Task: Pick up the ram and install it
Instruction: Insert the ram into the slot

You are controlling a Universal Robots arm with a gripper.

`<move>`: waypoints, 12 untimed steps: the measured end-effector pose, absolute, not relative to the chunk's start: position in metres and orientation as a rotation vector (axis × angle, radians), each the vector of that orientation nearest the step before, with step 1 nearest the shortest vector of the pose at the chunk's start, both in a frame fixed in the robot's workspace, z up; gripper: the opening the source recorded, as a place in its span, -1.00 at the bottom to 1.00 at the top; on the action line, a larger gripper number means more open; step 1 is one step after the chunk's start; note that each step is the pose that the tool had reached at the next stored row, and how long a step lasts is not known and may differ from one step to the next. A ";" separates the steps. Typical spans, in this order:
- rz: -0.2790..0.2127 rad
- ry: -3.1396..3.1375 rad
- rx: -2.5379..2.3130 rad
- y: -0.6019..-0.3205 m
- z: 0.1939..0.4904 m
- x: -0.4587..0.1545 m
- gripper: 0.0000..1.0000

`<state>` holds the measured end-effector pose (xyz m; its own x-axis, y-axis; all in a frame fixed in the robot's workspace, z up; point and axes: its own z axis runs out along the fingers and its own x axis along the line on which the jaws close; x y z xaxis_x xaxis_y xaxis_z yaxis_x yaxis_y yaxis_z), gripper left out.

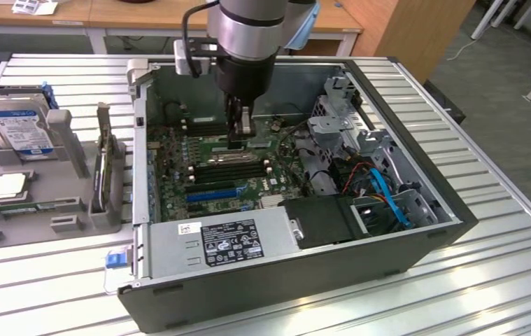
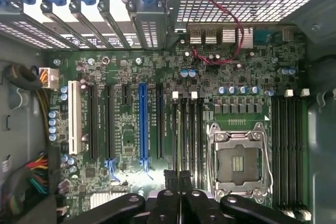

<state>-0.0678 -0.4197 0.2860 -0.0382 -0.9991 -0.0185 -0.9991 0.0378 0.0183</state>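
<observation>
Ram, one green stick, lies on the grey tray; two fingers, pinched narrow, hang over the motherboard.

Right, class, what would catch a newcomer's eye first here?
The silver robot arm reaching into the open black metal computer case, its gripper above the green motherboard. Next, the long blue plastic slot on that board, and the silver hard drive standing in a grey rack at the exterior view's left.

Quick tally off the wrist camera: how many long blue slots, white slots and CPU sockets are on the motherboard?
Long blue slot: 1
White slot: 1
CPU socket: 1
Total: 3
</observation>
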 end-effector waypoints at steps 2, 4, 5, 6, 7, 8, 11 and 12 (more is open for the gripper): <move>0.041 2.263 -2.178 -0.420 0.282 -0.069 -0.76; 0.041 2.263 -2.178 -0.420 0.279 -0.070 -0.76; 0.041 2.262 -2.178 -0.420 0.277 -0.071 -0.76; 0.041 2.263 -2.178 -0.420 0.275 -0.071 -0.76; 0.041 2.263 -2.178 -0.420 0.273 -0.072 -0.76; 0.041 2.262 -2.178 -0.420 0.271 -0.072 -0.76; 0.041 2.262 -2.179 -0.420 0.266 -0.072 -0.76; 0.041 2.262 -2.178 -0.420 0.264 -0.072 -0.76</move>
